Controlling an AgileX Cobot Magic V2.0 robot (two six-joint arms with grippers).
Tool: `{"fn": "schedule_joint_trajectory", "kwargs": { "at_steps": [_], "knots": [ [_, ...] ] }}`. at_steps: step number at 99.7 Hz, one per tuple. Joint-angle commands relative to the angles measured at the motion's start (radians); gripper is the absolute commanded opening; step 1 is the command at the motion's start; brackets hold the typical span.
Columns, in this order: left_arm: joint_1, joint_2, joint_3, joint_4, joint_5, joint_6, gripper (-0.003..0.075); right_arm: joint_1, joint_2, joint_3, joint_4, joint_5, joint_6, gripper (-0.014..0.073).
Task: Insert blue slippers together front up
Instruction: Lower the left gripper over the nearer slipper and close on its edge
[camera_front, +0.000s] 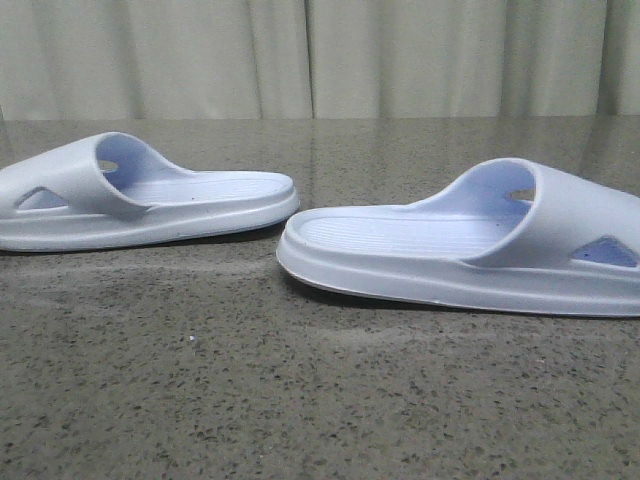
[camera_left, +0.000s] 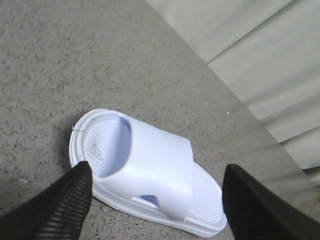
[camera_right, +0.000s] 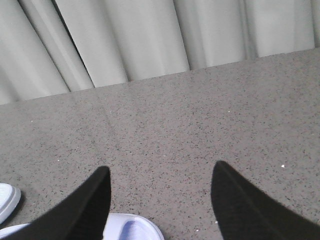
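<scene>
Two pale blue-white slippers lie sole down on the grey speckled table (camera_front: 300, 400). The left slipper (camera_front: 140, 195) and the right slipper (camera_front: 470, 240) have their heels pointing at each other and nearly touching. Neither gripper shows in the front view. In the left wrist view my left gripper (camera_left: 157, 169) is open and empty, hovering above the left slipper (camera_left: 155, 150), which lies between the fingers. In the right wrist view my right gripper (camera_right: 161, 167) is open and empty. A slipper's strap (camera_right: 132, 229) shows just beside its left finger.
A pale pleated curtain (camera_front: 320, 55) hangs behind the table's far edge. It also shows in the left wrist view (camera_left: 260, 55) and the right wrist view (camera_right: 150, 35). A slipper's edge (camera_right: 7, 199) shows at the side of the right wrist view.
</scene>
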Motion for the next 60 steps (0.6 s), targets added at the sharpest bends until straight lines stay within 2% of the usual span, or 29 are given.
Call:
{"fn": "schedule_joint_trajectory", "kwargs": {
  "at_steps": [1,26,60],
  "knots": [
    [-0.005,0.093,-0.045,-0.115,-0.086,-0.01,0.0475,-0.001,0.017,-0.036,0.002,-0.089,0.001,0.0379],
    [-0.005,0.272,-0.093,-0.224,-0.091,-0.008,0.0475,-0.001,0.017,-0.036,0.026,-0.089,0.001,0.0379],
    [-0.005,0.361,-0.124,-0.238,-0.074,-0.008,0.0475,-0.001,0.017,-0.036,0.026,-0.089,0.001,0.0379]
  ]
}}
